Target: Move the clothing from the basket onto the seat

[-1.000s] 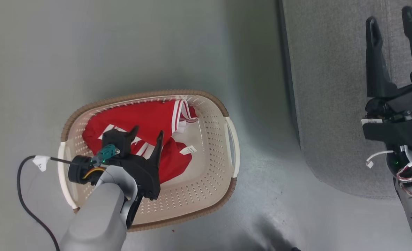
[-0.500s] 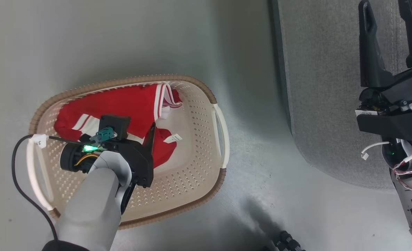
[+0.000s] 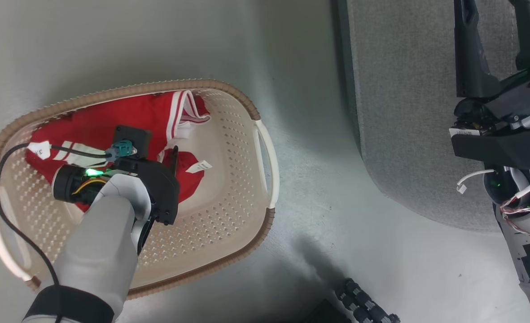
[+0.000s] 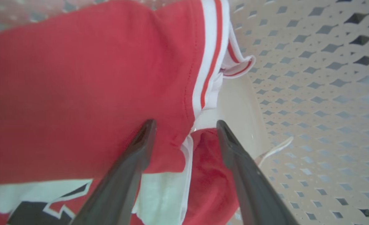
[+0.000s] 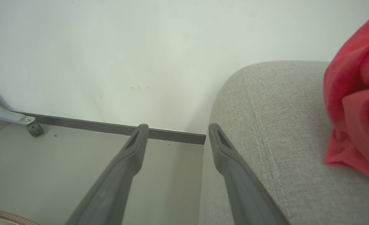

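Left gripper (image 4: 185,125): fingers spread apart, nothing clamped between them; the arm reaches down into the basket (image 3: 229,188) at the left of the head view.
Striped garment (image 3: 107,121): lies crumpled in the upper-left part of the basket, directly under and ahead of the left gripper (contact between fingertips and fabric cannot be confirmed).
Finger placement: in the left wrist view, the left finger overlaps the flat red panel and the right finger overlaps a bunched red fold; the white-striped trim runs up between the two.
White label (image 3: 199,167): on the basket bottom, just right of the left gripper.
Right gripper (image 5: 178,128): fingers apart and empty, at the upper right of the head view, above the seat (image 3: 404,112).
Plain red garment (image 5: 356,109): rests on the seat at the right edge of the right wrist view, apart from the right gripper.
Basket position: on the floor (image 3: 157,40), left of the seat, not touching it.
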Controlling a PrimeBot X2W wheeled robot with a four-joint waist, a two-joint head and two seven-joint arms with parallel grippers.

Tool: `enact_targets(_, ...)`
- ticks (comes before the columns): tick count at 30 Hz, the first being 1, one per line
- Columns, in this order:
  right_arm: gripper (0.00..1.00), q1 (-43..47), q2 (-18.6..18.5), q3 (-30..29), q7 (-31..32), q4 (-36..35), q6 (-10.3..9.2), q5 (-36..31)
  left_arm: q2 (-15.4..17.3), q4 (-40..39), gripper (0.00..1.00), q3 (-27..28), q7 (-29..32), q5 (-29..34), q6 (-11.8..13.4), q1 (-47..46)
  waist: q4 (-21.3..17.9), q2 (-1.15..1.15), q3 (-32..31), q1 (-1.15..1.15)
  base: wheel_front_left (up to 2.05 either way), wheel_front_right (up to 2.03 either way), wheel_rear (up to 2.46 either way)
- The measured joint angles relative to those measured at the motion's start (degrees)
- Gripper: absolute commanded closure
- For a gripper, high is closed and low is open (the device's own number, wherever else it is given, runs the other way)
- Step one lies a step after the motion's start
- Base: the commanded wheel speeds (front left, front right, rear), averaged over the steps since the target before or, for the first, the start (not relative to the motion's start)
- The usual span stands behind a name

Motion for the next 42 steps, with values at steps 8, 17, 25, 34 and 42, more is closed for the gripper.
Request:
enact_targets(8,0.00,-0.1,0.1,0.5,0.0,0.6,0.00,0.7,0.1,4.7,0.00,-1.2,4.3,1.4,1.6,-1.6,-1.6,-0.01,1.0,0.00,0.00,0.00,0.00)
enact_targets(17,0.00,-0.1,0.1,0.5,0.0,1.2,0.00,0.9,0.1,6.8,0.00,-1.5,6.1,1.4,2.2,-2.5,-2.2,-0.01,1.3,-0.01,0.00,0.00,0.00)
enact_targets(25,0.00,-0.2,0.1,0.5,0.0,1.2,0.00,0.9,0.0,7.6,1.00,-1.5,6.6,1.4,3.1,-3.7,-2.2,-0.01,1.4,-0.01,0.00,0.00,0.00)
enact_targets(34,0.00,-1.0,-0.1,0.4,0.0,1.9,0.00,0.9,0.0,7.9,1.00,-1.5,5.3,1.4,2.1,-3.8,-1.5,-0.01,0.5,-0.01,0.00,0.00,0.00)
enact_targets(42,0.00,-1.0,-0.1,0.0,0.0,3.0,0.00,0.9,-0.5,7.7,1.00,-1.8,1.6,1.3,0.1,-3.4,-0.8,-0.01,-1.8,-0.01,0.00,0.00,0.00)
